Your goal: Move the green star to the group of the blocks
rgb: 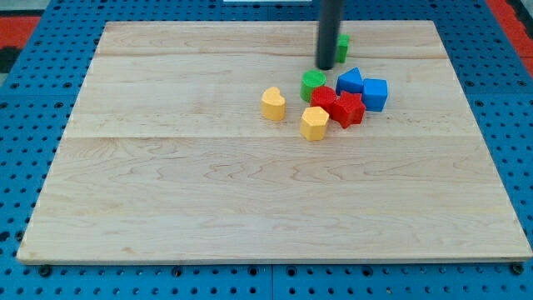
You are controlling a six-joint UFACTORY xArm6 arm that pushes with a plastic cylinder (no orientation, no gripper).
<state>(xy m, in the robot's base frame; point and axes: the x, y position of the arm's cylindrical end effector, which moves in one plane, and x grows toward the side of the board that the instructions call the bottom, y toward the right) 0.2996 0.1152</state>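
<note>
one green star [342, 44] behind my tip [325, 66], near top edge

Board [208, 192]: pale wood with fine grain lines. Surrounding surface [25, 92]: blue, perforated with dark holes. Rod [330, 33]: dark grey. Blocks — two green [313, 82] [343, 45], two red [324, 98] [349, 109], two blue [351, 81] [375, 93], two yellow [272, 103] [314, 122].
</note>
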